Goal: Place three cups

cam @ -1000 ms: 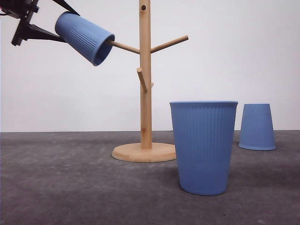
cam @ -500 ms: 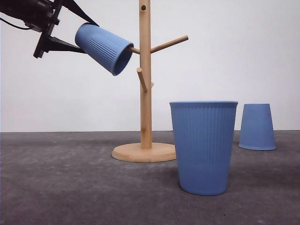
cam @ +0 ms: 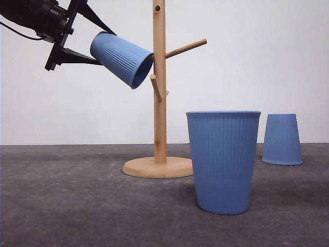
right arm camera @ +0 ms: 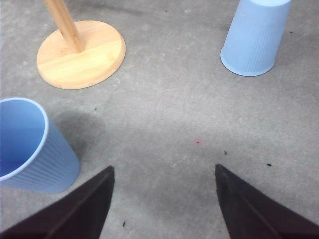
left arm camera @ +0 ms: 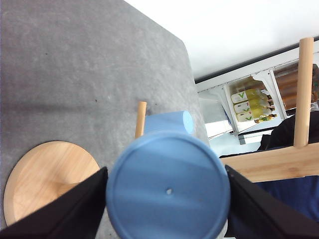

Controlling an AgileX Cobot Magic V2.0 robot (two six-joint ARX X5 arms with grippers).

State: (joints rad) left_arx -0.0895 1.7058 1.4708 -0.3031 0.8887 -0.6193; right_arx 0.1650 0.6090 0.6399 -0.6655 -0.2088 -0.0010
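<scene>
Since a second ago the left gripper [cam: 91, 42] has carried its cup [cam: 122, 59] in toward the wooden rack [cam: 160, 103] — the mouth was at the tip of the left upper peg, now it is slid over it, rim nearly at the post. Jaws pinch the cup at its base, fingers [left arm camera: 70, 204] on both sides. Judgement: first of three is almost hung, release not yet done.

Second cup [cam: 223, 160] stands upright near the camera, just in front of the rack's round base; third cup [cam: 281, 139] sits upside down, well apart to the right.

Right gripper [right arm camera: 162, 196] hovers over bare table, jaws spread, empty.

Surface: grey matte table top [cam: 77, 206], lightly speckled. Plain white wall behind; wrist view catches bottles [left arm camera: 251, 104] on a shelf beyond.
</scene>
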